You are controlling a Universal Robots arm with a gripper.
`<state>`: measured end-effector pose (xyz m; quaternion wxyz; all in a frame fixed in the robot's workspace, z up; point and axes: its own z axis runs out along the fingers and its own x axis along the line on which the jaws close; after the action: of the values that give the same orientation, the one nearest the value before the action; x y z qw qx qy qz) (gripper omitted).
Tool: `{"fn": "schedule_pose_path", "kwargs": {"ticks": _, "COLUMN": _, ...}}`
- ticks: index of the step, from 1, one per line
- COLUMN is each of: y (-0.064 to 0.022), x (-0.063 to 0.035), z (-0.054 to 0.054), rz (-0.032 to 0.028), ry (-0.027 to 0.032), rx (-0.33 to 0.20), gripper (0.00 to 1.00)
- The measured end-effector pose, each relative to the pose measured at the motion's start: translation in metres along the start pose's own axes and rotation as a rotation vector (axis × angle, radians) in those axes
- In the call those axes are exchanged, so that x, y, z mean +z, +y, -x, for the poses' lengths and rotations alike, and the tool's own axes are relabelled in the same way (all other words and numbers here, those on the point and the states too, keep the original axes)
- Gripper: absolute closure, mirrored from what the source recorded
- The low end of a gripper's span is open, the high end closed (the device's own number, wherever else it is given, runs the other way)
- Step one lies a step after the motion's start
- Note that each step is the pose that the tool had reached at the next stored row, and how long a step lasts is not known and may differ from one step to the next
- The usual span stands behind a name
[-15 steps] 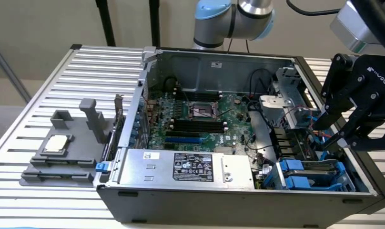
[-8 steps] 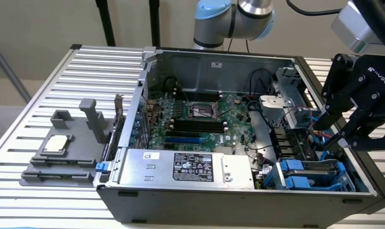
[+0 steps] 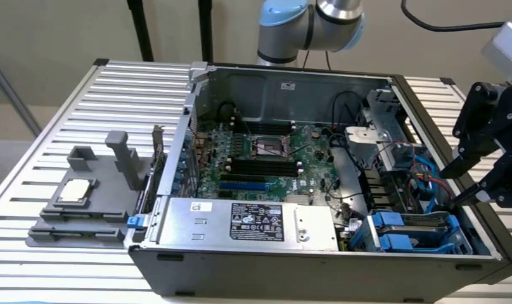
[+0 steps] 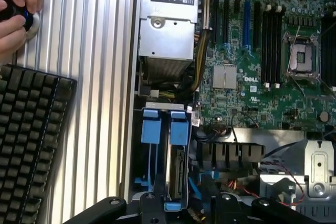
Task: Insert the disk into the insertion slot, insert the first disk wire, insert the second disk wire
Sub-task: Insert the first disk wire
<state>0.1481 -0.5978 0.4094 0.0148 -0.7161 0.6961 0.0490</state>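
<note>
- Several wires (image 3: pixel 425 170) near the insertion slot (image 3: pixel 442 220) could snag the claw (image 3: pixel 460 187), which hangs part open and empty above that slot.
- If the disk (image 4: pixel 177 174) sits crooked there, connectors may jam.

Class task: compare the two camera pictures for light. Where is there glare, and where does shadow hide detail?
Exterior view: even light; the ribbed table is pale and bright, the computer case is shaded in its back corners, the gripper is a dark shape. Wrist view: sheen on the table's ribs and the silver power supply box; deep shadow beside the blue carriers.
</note>
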Motion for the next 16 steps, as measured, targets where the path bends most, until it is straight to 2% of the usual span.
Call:
{"fn": "schedule_pose_path", "kwargs": {"ticks": 3, "y": -0.0126, "x": 0.0049, "z": -0.001, "rz": 0.0, "ry": -0.0001, "rx": 0.0, "gripper": 0.6}}
{"fn": "schedule_pose_path", "kwargs": {"ticks": 5, "y": -0.0173, "x": 0.0083, "z": -0.001, "rz": 0.0, "ry": 0.0003, "rx": 0.0, "gripper": 0.6}}
{"fn": "schedule_pose_path", "kwargs": {"ticks": 16, "y": -0.0197, "x": 0.0281, "z": -0.002, "rz": 0.0, "ry": 0.0006, "rx": 0.0, "gripper": 0.6}}
